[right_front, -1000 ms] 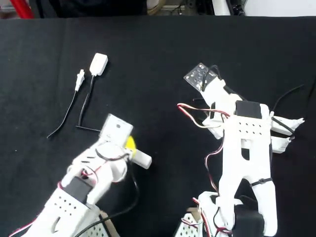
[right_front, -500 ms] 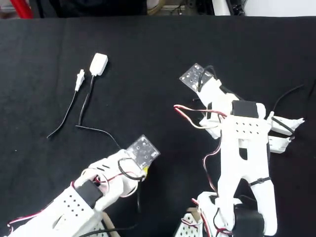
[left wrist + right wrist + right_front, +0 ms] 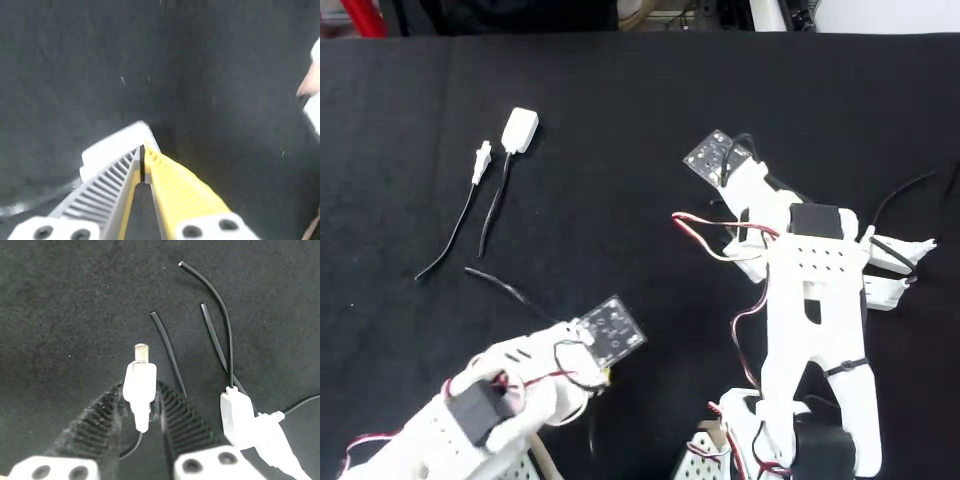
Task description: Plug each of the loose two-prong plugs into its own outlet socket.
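Observation:
My left gripper [image 3: 142, 150] is shut, and a white socket block [image 3: 112, 147] sits at its fingertips against the grey finger. Its black cable [image 3: 505, 288] trails out from under the left arm [image 3: 510, 385] toward the far left. My right gripper [image 3: 140, 390] is shut on a white two-prong plug [image 3: 140, 376], prongs pointing away from the wrist. A second white connector [image 3: 234, 417] lies on the cloth beside that gripper. At the table's far left lie a white socket [image 3: 520, 129] and a small white plug [image 3: 481, 160], each on a black cable.
Black cloth covers the table [image 3: 620, 90]. Loose black cable ends [image 3: 167, 347] lie just beyond the right gripper. The right arm [image 3: 815, 290] stands at the right, with red and white wires looping off it. A thin black cable [image 3: 910, 188] lies at the far right.
My left arm pulled back toward the front edge and turned its wrist, dragging the black cable along. The right arm shifted slightly, then held still.

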You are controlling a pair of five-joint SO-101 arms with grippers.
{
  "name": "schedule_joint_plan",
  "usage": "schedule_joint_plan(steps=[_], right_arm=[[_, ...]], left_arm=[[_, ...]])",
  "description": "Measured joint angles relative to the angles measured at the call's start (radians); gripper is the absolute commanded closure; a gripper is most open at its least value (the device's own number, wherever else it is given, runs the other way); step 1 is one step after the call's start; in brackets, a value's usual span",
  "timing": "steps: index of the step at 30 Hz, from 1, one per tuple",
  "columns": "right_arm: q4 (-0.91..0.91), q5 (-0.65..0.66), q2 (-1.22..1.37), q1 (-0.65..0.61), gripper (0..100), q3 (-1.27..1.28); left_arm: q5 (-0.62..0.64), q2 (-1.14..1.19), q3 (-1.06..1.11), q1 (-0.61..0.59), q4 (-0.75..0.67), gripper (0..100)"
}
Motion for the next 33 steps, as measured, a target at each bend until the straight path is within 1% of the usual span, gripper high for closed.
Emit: schedule_joint_plan(steps=[3, 4, 9, 12, 17, 19, 23, 27, 29, 33], right_arm=[[0.0, 0.0, 0.0, -0.037, 98.7, 0.0], [0.0, 0.0, 0.0, -0.046, 98.7, 0.0], [0.011, 0.0, 0.0, -0.1, 98.7, 0.0], [0.054, 0.043, 0.0, -0.15, 98.7, 0.0], [0.068, 0.092, 0.054, -0.27, 98.7, 0.069], [0.025, 0.097, 0.103, -0.322, 98.7, 0.121], [-0.123, 0.106, 0.232, -0.391, 98.7, 0.203], [-0.186, 0.109, 0.33, -0.466, 98.5, 0.216], [-0.192, 0.109, 0.353, -0.473, 95.3, 0.213], [-0.193, 0.109, 0.362, -0.476, 82.8, 0.213]], left_arm=[[0.003, -0.152, 0.002, -0.12, 0.002, 97], [0.011, -0.169, 0.006, -0.17, -0.02, 97], [0.025, -0.141, 0.08, -0.446, -0.152, 97], [-0.031, -0.14, 0.11, -0.575, -0.176, 97], [-0.097, -0.14, 0.153, -0.695, -0.189, 97], [-0.12, -0.14, 0.18, -0.761, -0.19, 97], [-0.178, -0.138, 0.213, -0.859, -0.19, 97], [-0.236, -0.138, 0.218, -0.887, -0.19, 97], [-0.244, -0.138, 0.218, -0.89, -0.19, 97], [-0.247, -0.138, 0.218, -0.89, -0.19, 97]])
